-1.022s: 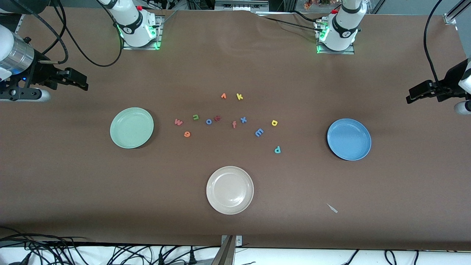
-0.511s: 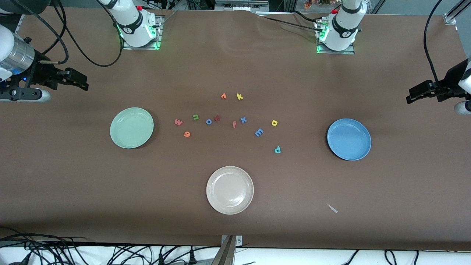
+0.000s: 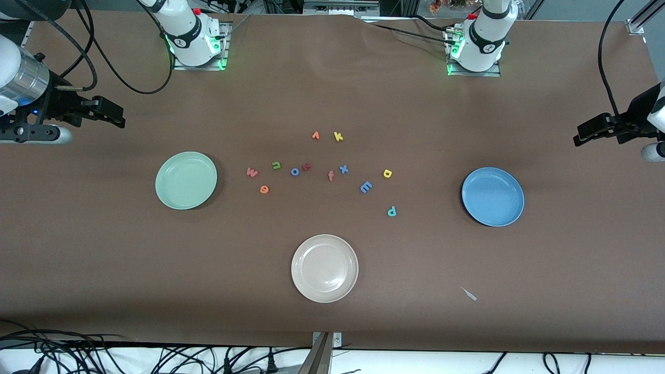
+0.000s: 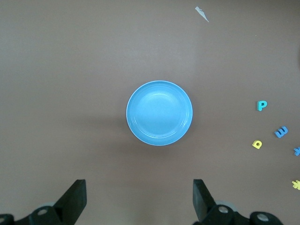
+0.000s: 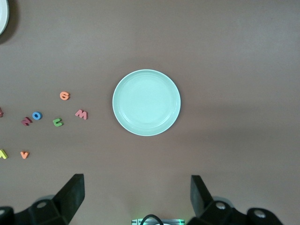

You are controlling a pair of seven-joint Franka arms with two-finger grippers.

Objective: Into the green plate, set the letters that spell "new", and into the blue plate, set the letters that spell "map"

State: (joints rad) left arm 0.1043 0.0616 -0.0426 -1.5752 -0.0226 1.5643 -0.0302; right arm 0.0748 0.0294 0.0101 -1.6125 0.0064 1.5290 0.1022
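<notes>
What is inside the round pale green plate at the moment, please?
Nothing: the round pale mint-green glossy plate shows a bare inner surface in both the front view and the right wrist view. The tiny salmon-red foam letter w lies on the table beside it. Whatever is under the plate is covered.

A mint-green plate point(image 3: 186, 180), a medium-blue plate point(image 3: 492, 196) and a cream-white plate point(image 3: 324, 268) are seen on a plain brown table point(image 3: 156, 270) — small letters are coloured green, orange, salmon, blue, yellow, teal.

Cream plate point(image 3: 324, 268), yellow k point(image 3: 338, 136), orange f point(image 3: 331, 176).
</notes>
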